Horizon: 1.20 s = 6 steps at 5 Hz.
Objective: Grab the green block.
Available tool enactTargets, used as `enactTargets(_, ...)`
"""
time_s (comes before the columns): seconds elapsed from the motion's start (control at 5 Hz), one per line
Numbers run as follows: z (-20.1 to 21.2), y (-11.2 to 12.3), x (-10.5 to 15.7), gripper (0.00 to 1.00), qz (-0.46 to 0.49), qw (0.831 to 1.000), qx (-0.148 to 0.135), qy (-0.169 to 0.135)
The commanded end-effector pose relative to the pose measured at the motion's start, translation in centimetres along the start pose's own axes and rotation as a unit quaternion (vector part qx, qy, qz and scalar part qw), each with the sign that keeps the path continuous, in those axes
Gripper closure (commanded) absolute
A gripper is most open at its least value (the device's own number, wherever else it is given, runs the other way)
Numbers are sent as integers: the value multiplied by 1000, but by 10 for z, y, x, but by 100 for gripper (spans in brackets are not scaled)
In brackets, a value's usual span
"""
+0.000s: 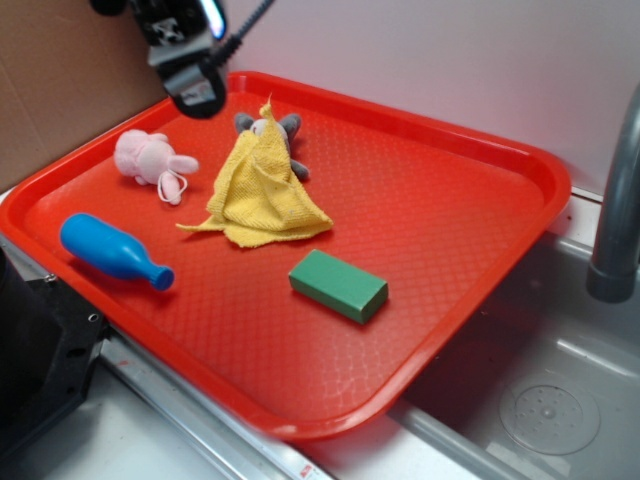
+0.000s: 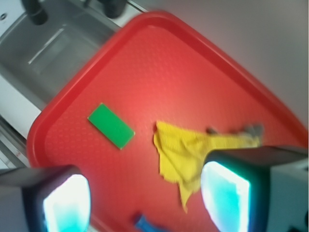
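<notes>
The green block (image 1: 339, 285) lies flat on the red tray (image 1: 450, 190), right of centre toward the front edge. In the wrist view the green block (image 2: 111, 125) sits far below, left of centre. My gripper (image 1: 196, 88) hangs high above the tray's left side, far from the block. In the wrist view my gripper (image 2: 145, 200) is open with nothing between its fingers (image 2: 67, 203).
A yellow cloth (image 1: 262, 190) drapes over a grey plush toy (image 1: 268, 125) mid-tray; the cloth also shows in the wrist view (image 2: 186, 152). A pink plush (image 1: 148, 158) and a blue bottle (image 1: 112, 250) lie at left. A sink (image 1: 545, 395) and faucet (image 1: 618, 210) are at right.
</notes>
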State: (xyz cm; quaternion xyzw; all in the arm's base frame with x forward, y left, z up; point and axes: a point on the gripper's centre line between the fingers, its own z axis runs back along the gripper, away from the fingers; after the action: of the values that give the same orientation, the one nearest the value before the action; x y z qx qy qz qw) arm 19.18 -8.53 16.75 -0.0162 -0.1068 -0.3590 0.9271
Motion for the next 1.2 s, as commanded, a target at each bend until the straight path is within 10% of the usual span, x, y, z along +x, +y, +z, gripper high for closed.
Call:
enactTargets(0.0,-31,-17,21,0,-151,987,-47,-25)
enactTargets(1.0,-131,-38,-5,0,-284,956,-66,30)
